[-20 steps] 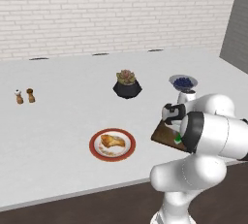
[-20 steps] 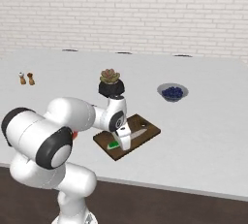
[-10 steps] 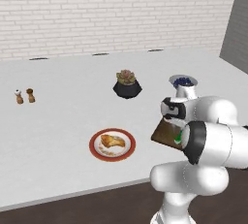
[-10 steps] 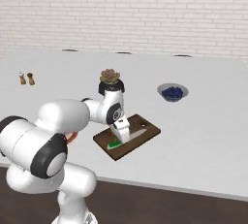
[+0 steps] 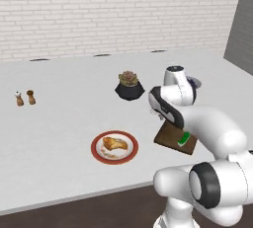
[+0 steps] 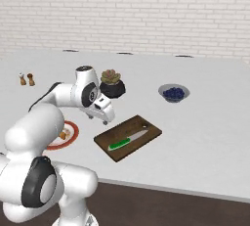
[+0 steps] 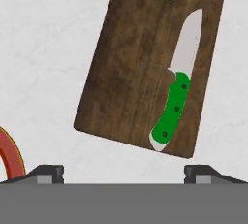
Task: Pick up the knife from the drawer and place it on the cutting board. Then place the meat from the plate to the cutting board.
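The knife [image 7: 177,92] with its green handle lies flat along one long side of the dark brown cutting board [image 7: 131,68], blade toward the board's hole. My gripper [image 7: 123,172] is open and holds nothing; it hangs over bare counter between the board and the plate. From the right base view the gripper [image 6: 102,115] hovers just left of the board [image 6: 124,129] and knife [image 6: 128,139]. The red-rimmed plate [image 5: 95,149] carries the golden-brown meat [image 5: 115,144]; its rim [image 7: 10,156] shows at the hand view's edge. The drawer is out of view.
A dark pot with a succulent [image 5: 129,85] stands behind the board. A bowl of dark blue berries [image 6: 173,93] sits at the back right. Salt and pepper shakers [image 5: 24,97] stand far left. The counter's front edge runs close below plate and board.
My gripper has left the knife on the board, lifted and swung left from over the board toward the plate. Knife, board and plate have stayed put.
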